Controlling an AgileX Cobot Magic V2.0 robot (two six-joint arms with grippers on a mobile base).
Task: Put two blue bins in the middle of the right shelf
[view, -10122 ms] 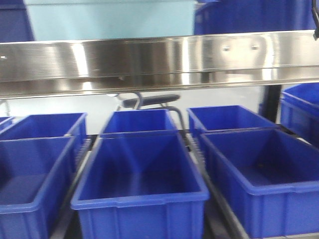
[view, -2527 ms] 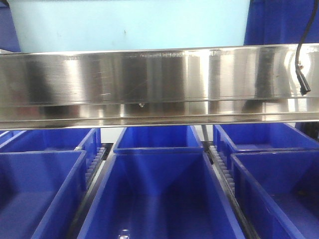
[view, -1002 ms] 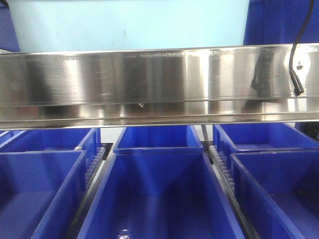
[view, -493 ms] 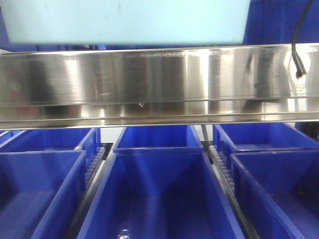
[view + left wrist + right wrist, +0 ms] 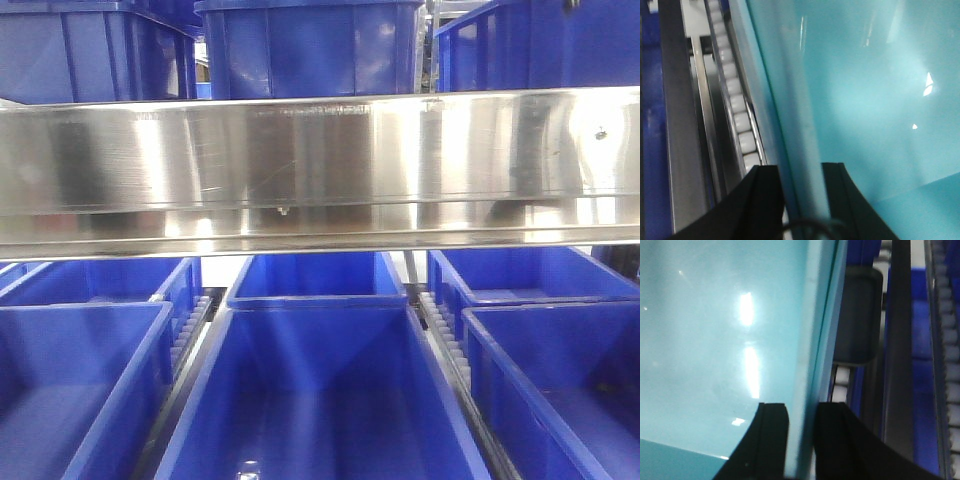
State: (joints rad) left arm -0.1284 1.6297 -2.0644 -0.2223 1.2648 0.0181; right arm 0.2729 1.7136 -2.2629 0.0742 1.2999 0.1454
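Left wrist-mounted view: your left jaws clamped left wall of bin, right jaws its right wall; bin hung between arms, walls parallel to roller track.

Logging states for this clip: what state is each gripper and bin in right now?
left gripper, shut on the light blue bin wall
right gripper, shut on the same bin's wall
lower blue bins, upright, empty as far as visible
upper blue bins, upright, contents hidden
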